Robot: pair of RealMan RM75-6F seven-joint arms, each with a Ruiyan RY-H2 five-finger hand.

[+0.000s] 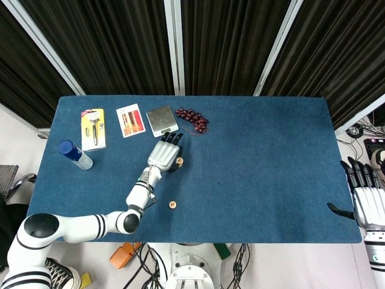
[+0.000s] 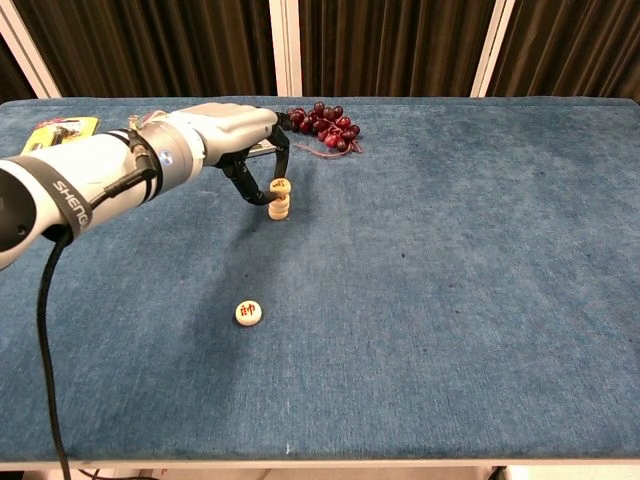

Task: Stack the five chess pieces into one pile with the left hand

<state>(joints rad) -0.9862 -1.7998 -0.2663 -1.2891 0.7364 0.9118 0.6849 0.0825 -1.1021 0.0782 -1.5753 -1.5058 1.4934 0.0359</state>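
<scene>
Near the grapes [image 2: 320,124], your left hand [image 2: 232,130] pinches a piece onto the pile [image 2: 279,199]; one loose piece [image 2: 249,313] remains; right hand [image 1: 368,202] idle, fingers spread.

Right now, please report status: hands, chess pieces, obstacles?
Left hand setting a piece on the pile. Right hand idle, open. One loose piece remains. Nothing between.
</scene>
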